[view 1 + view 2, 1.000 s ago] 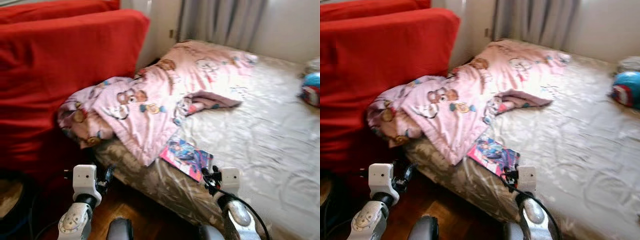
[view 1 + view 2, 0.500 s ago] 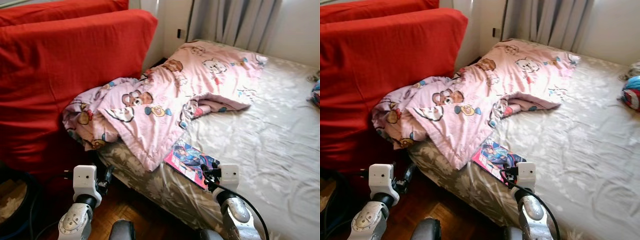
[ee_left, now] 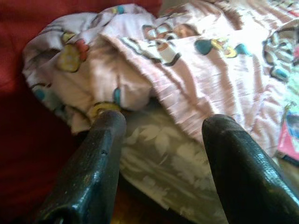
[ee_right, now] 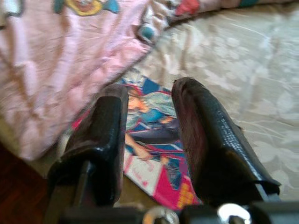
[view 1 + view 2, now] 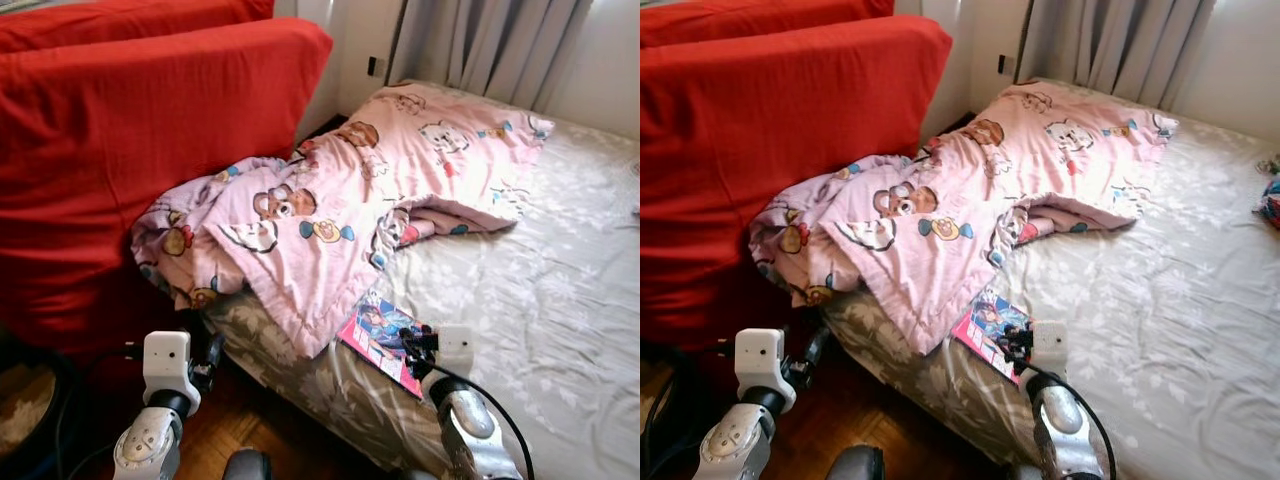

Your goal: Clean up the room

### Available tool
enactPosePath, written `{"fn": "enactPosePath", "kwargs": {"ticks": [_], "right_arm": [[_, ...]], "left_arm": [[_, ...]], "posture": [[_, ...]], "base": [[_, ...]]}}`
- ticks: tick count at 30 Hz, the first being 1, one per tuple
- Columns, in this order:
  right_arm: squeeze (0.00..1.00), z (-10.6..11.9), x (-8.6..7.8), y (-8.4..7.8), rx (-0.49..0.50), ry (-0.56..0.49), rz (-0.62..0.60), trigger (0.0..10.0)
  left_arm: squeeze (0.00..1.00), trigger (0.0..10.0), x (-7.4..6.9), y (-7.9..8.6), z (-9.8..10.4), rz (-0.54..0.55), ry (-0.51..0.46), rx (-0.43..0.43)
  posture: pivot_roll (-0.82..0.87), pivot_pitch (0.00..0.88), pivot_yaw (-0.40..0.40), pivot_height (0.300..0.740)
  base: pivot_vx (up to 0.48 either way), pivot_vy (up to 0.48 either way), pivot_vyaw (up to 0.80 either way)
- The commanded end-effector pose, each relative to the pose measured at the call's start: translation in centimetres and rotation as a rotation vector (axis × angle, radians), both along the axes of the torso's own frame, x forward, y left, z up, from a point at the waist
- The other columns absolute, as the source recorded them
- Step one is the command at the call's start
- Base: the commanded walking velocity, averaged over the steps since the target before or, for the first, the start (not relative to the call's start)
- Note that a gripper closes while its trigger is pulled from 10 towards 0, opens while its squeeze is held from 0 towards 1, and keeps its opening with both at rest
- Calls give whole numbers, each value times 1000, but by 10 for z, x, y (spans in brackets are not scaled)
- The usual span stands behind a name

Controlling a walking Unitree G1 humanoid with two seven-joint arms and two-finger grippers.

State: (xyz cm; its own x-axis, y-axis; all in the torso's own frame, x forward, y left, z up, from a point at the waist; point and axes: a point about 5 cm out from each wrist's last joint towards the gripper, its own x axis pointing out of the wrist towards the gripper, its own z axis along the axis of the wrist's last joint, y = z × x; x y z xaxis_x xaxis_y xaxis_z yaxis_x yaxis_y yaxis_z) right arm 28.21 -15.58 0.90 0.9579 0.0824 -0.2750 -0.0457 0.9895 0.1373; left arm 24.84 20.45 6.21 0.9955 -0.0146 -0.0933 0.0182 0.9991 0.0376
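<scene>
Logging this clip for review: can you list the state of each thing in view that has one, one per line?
pink cartoon blanket: crumpled, spread over the bed's near corner, one edge hanging off the side.
comic book: closed, lying flat near the bed edge, partly tucked under the blanket.
bed sheet: on the mattress, wrinkled.
curtain: drawn.
left gripper: open, holding nothing.
right gripper: open, over the comic book.

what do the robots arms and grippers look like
Both arms are silver metal with rounded joints. The left arm has a round dial-like disc and a white boxy wrist block with a small dark dot. The right arm has a similar white block and a black cable looping beside it. Each gripper has two long, glossy black fingers.
</scene>
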Motion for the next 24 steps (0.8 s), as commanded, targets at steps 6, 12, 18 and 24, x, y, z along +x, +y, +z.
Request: {"fn": "enactPosePath", "kwargs": {"ticks": [6,12,18,24], "right_arm": [[0,1,4,-5,20,8,-38,10000],[0,-2,3,-8,21,29,-69,10000],[0,-10,2,-16,-49,119,-92,10000],[816,-15,4,-23,-109,207,-58,10000]], "left_arm": [[0,10000,-4,4,0,15,7,-5],[0,10000,-4,3,0,5,8,-9],[0,10000,-7,2,0,1,12,-9],[0,10000,-12,2,1,-5,18,-9]], "posture": [[62,97,-27,619],[62,99,-26,619],[71,111,-24,619],[86,134,-18,619]], "base": [[374,0,0],[304,0,0],[0,0,0],[0,0,0]]}}
